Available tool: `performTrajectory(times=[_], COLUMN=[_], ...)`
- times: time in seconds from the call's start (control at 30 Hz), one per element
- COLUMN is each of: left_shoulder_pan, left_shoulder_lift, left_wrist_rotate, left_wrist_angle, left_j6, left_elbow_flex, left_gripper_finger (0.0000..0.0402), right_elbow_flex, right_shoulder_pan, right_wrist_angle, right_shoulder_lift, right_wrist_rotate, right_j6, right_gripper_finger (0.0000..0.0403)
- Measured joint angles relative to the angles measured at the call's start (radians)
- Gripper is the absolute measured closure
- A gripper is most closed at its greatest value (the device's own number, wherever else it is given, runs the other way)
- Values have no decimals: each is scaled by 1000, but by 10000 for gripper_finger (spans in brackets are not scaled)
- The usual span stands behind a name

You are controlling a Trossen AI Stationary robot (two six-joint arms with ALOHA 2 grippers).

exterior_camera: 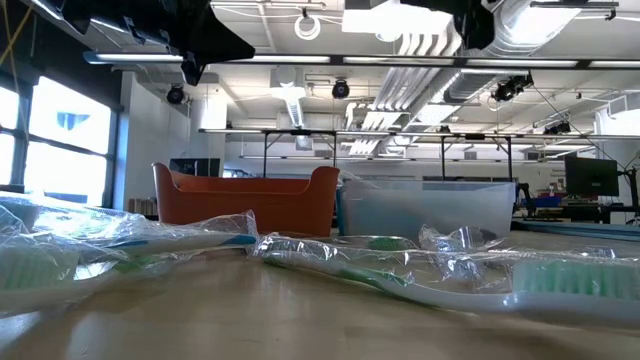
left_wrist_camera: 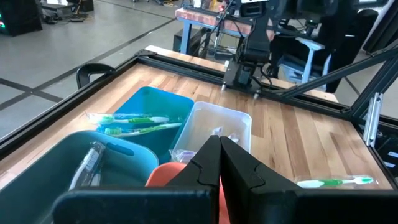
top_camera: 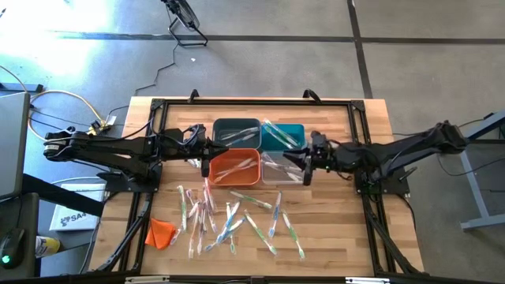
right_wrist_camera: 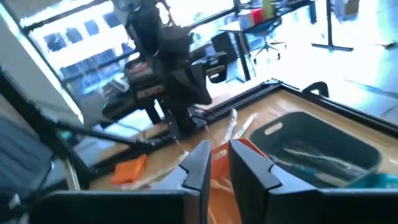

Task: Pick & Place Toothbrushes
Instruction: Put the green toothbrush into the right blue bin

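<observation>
Four bins sit bunched at the middle of the bench [top_camera: 347, 229], probably so either arm can reach any of them: dark grey bin [top_camera: 236, 131], teal bin [top_camera: 282, 136], orange bin [top_camera: 234, 166] and clear bin [top_camera: 282, 169]. Most toothbrushes [top_camera: 237, 221] lie scattered on the wood in front, with a few already dropped into the bins. The left end effector [top_camera: 207, 154] hangs above the orange bin, fingers pressed shut and empty. The right end effector [top_camera: 304, 159] hovers over the clear bin, fingers a narrow gap apart with nothing between them, likely having just let go. An orange cloth [top_camera: 161, 231] lies aside.
</observation>
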Motion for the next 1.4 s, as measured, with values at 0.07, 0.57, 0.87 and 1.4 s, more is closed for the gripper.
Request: performTrajectory(times=[0.07,0.57,0.87,1.4], left_shoulder_pan=[0,0,0,0], left_shoulder_lift=[0,0,0,0], left_wrist_rotate=[0,0,0,0], left_wrist_angle=[0,-1,-3,-4], left_j6=[0,0,0,0], left_elbow_flex=[0,0,0,0], left_gripper_finger=[401,401,401,401], right_elbow_flex=[0,275,501,694], right_shoulder_pan=[25,225,268,266], right_wrist_angle=[-13,-540,-953,-1261], right_shoulder_lift=[-12,62,277,618], right_wrist_rotate=[42,287,254,-232], right_j6=[50,344,650,1153], right_gripper_finger=[369,399,400,400])
